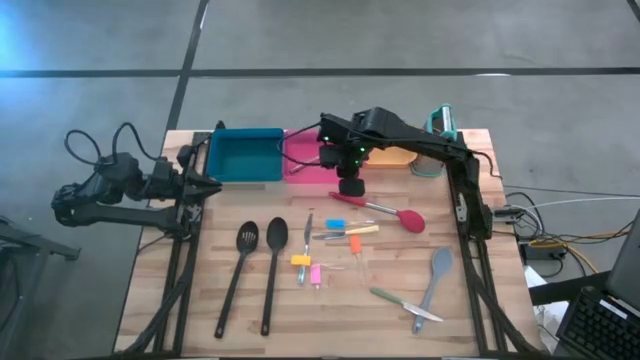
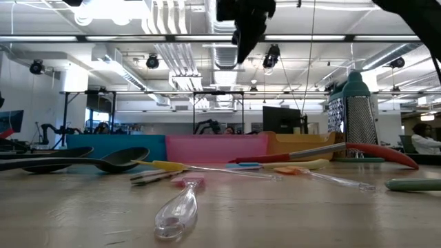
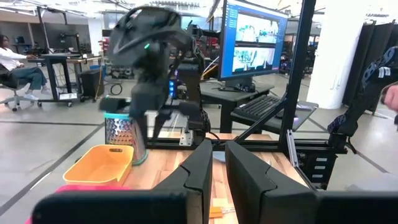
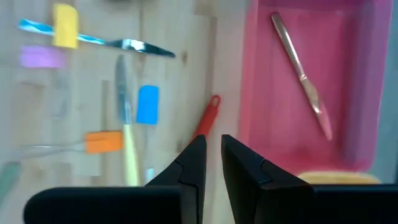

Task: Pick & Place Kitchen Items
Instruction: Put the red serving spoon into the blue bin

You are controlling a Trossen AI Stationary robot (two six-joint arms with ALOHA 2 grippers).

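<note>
Inside pink bin (image 4: pixel 348 81): one metal knife (image 4: pixel 301 74) (lying diagonal); both arms' jaws nearly closed, empty.

Overhead looks straight down, low view level along the table (image 1: pixel 330 320); both share the pink bin (image 2: pixel 217 147).

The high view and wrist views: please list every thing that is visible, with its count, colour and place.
Bins: three; teal, pink, orange; table's far edge.
Metal knife: one, silver, inside the pink bin.
Grater: one, teal-topped, far right corner.
Slotted spoon and plain spoon: two, black, left of centre.
Red-headed spoon: one, right of centre.
Small cutlery: several; blue, yellow, orange, pink handles; centre.
Spatula: one, grey, near right.
Green-handled knife: one, beside the spatula.
Left hand: shut, empty, at the left edge.
Right hand: shut, empty, above the table beside the pink bin.
</note>
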